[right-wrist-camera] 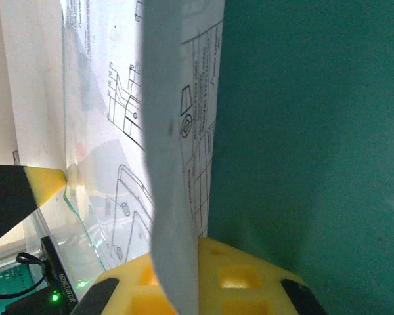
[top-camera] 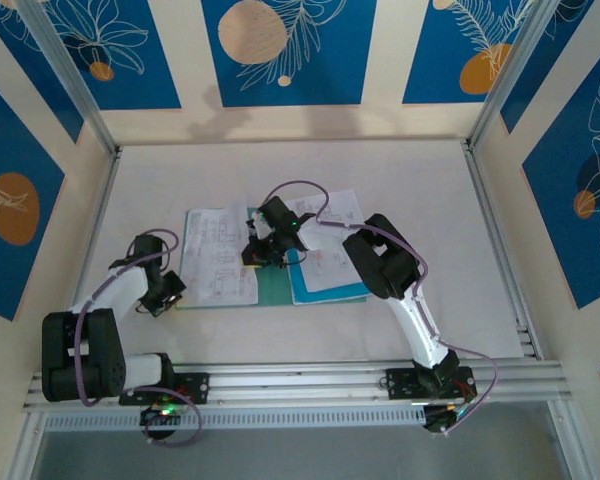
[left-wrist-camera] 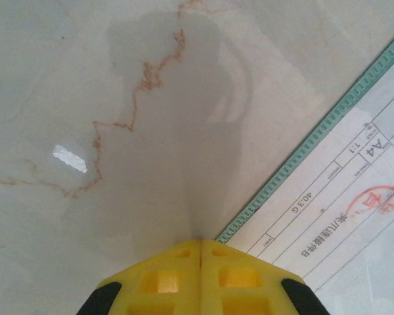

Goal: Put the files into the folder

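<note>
Fig.: one thin teal-green card folder [top-camera: 274,288] lies flat mid-table [top-camera: 430,200]. One light-blue sheet [top-camera: 330,294] and white printed paper sheets [top-camera: 218,256] lie over and beside it in two patches, exact no. unclear. L arm folded; left gripper [left-wrist-camera: 200,262] clenched, empty, by the folder's edge. R arm reaches fwd-left; right gripper [right-wrist-camera: 198,262] pinches one white sheet [right-wrist-camera: 174,197] above the folder.

folder [top-camera: 275,288] lies flat at the centre of the table [top-camera: 430,200]. files [top-camera: 218,255] cover its left half; further sheets [top-camera: 325,262] overlap its right half (edges askew, running past the rear edge). right gripper [top-camera: 263,257] stands over the folder's middle, 1 sheet [right-wrist-camera: 174,197] between its fingers. left gripper [top-camera: 166,297] is over the table, just beside the folder's left edge.
</note>
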